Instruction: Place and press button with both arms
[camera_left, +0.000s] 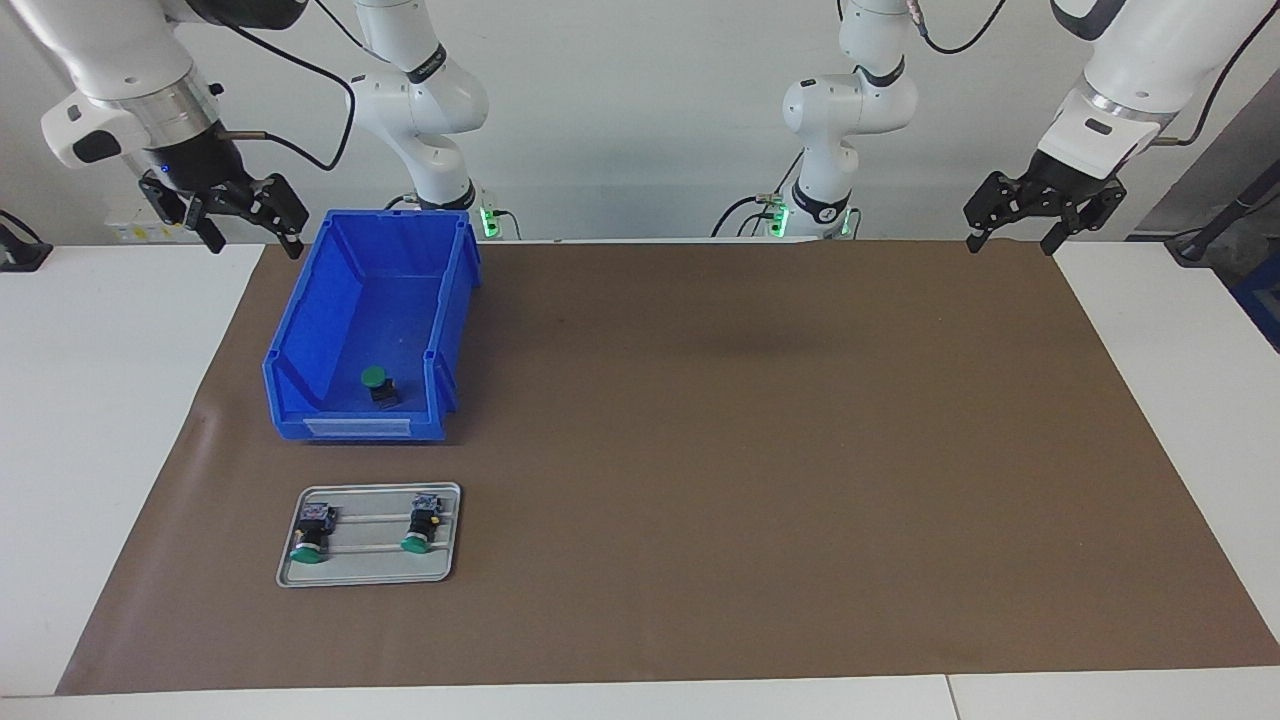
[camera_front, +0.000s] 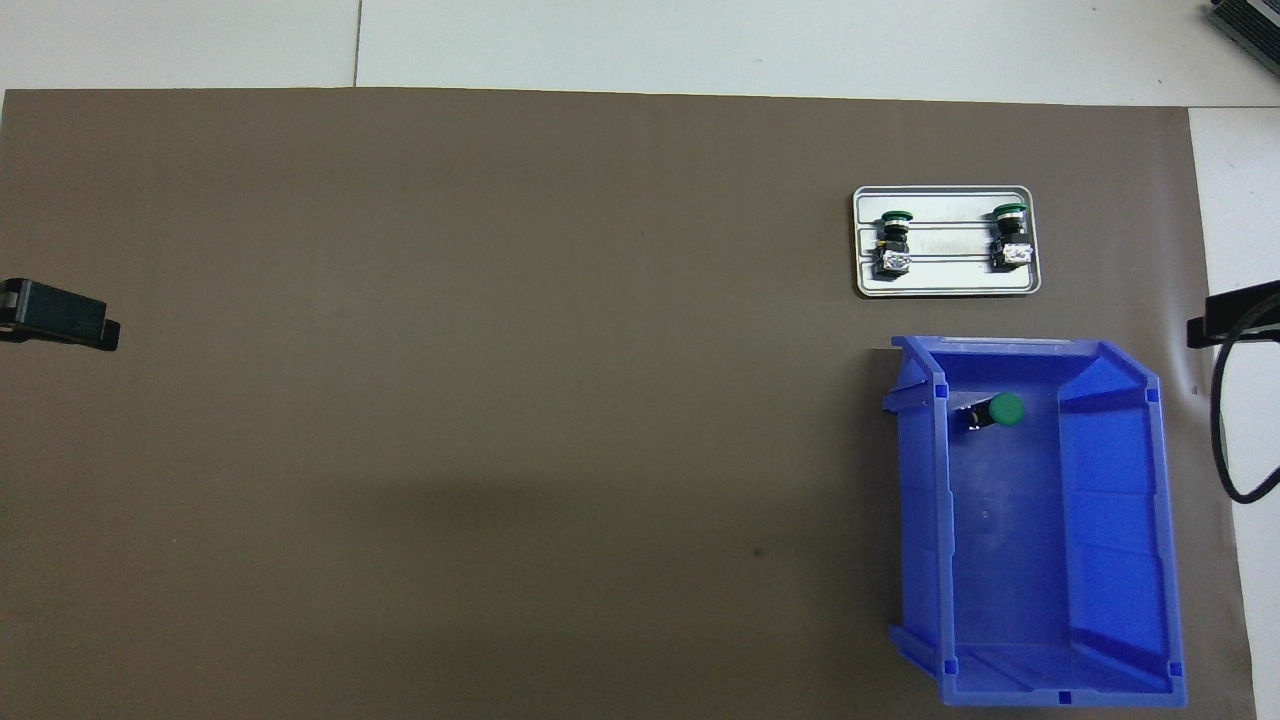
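Room: brown mat (camera_left: 750, 450) bare across the middle and the left arm's end | Hidden: overhead view shows only gripper tips | Button (camera_left: 378, 383) in blue bin (camera_left: 300, 330), near its wall farthest from robots; two alike on grey tray (camera_left: 370, 570) | Left gripper (camera_left: 1012, 240), right gripper (camera_left: 255, 242): raised at mat's corners, jaws wide, empty, well apart from button.

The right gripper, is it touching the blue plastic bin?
Apart. In the facing view the right gripper, fingers open, hangs in the air beside the blue plastic bin, with brown mat showing between its fingers and the bin's rim.
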